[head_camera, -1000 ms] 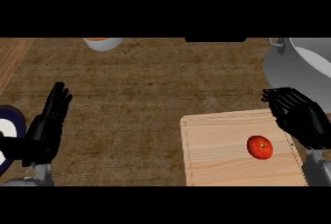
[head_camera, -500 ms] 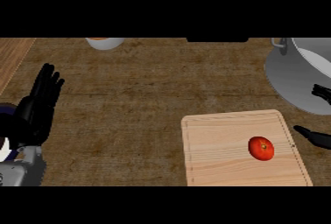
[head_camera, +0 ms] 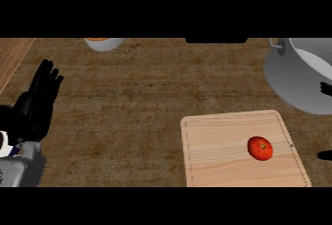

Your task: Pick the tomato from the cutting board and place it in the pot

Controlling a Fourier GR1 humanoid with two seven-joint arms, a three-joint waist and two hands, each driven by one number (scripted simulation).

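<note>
Seven entries, largest first.

1. Table point(head_camera: 149, 96): brown and rough-grained, it is carrying everything listed below.
2. Pot point(head_camera: 298, 74): grey, it is standing at the far right, partly cut off by the view's edge, near the board's far corner but apart from it.
3. Cutting board point(head_camera: 214, 154): pale wood, it is lying at the near right.
4. Left hand point(head_camera: 39, 103): it is resting at the left edge, with fingers straight, pointing upward and holding nothing.
5. Tomato point(head_camera: 260, 148): red, it is sitting on the board's right half, with nothing touching it.
6. Right hand point(head_camera: 325, 155): it is showing only as dark slivers at the right edge, so whether it is open or closed cannot be told.
7. White bowl point(head_camera: 103, 43): it is standing at the far edge, with something orange inside.

Step in hand, as judged: the approach, with the pick not yet made. The next move is calling for the right hand to come in over the board, close round the tomato without rolling it, then lift it clear of the pot's rim.
</note>
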